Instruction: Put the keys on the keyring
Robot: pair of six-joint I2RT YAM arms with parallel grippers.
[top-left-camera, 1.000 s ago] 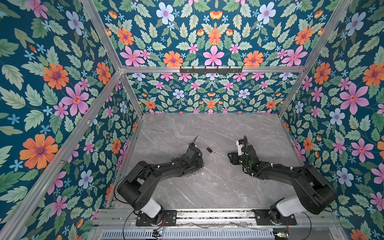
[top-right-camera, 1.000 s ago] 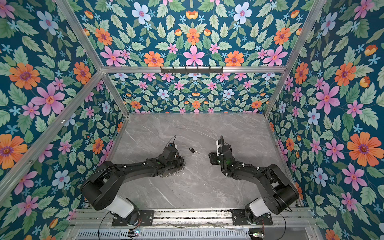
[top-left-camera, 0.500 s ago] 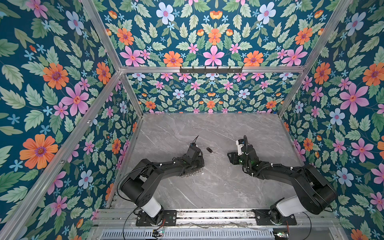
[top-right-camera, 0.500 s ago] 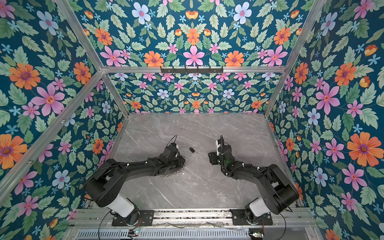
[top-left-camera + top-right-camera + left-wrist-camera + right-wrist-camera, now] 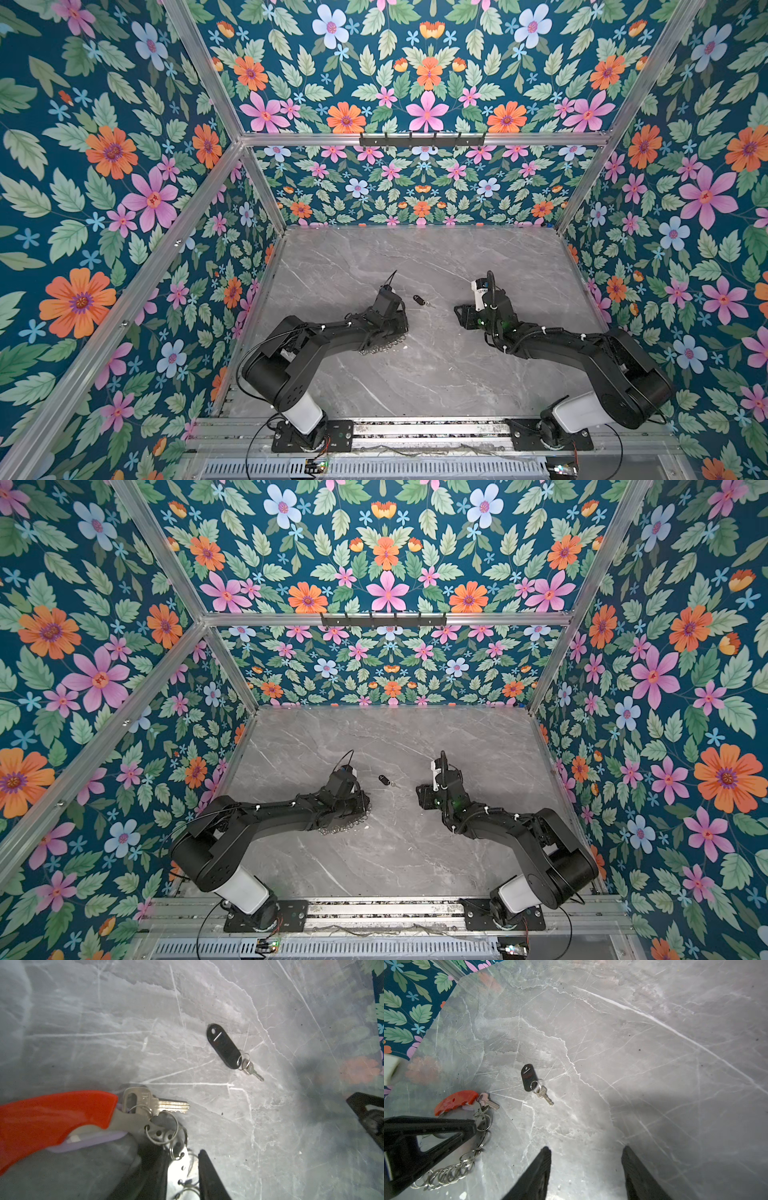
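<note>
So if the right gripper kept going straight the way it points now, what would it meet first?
Probably bare table: the right gripper points past the black tag key, which lies off to one side. Depth is unclear.

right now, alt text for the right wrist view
A black oblong plastic tag with a small silver key lies on the grey marble tabletop, ahead of the open right hand. Nearby lies a metal keyring with a red curved section.
</note>
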